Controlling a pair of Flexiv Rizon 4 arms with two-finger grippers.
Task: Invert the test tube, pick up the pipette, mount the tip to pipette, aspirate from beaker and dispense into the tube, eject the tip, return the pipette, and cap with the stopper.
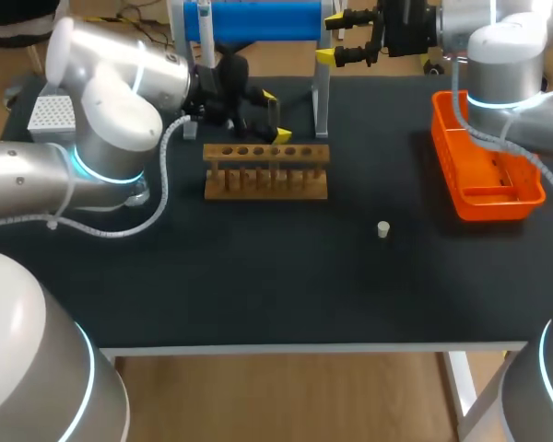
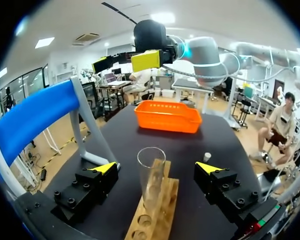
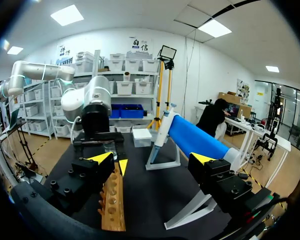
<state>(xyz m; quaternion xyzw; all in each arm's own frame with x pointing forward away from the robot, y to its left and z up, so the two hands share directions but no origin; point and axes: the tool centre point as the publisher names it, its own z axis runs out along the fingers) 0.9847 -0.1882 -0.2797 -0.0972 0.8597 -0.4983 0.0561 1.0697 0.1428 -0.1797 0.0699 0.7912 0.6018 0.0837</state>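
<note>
Right now the left jaws stand spread wide on either side of the test tube (image 2: 151, 177), their yellow tips (image 2: 104, 167) clear of the glass, so nothing is pinched. The tube stands upright in the wooden rack (image 2: 157, 215), open mouth up. Seen from above, the left arm (image 1: 120, 101) comes in over the dark bench (image 1: 286, 285), and its jaws sit just behind the rack, near its middle.

The right jaws are spread too, and empty. They hang at the back of the bench just beside the blue stand (image 1: 258, 20), with the right arm (image 1: 507, 55) rising above the orange basket (image 1: 484, 198). The pipette (image 3: 162, 127) leans on the end of that stand nearer the left arm, and a white tip box (image 1: 51, 112) sits at the back corner on the left. The small white stopper (image 1: 383, 229) lies alone on the bench — between rack and basket, well apart from both jaws.
</note>
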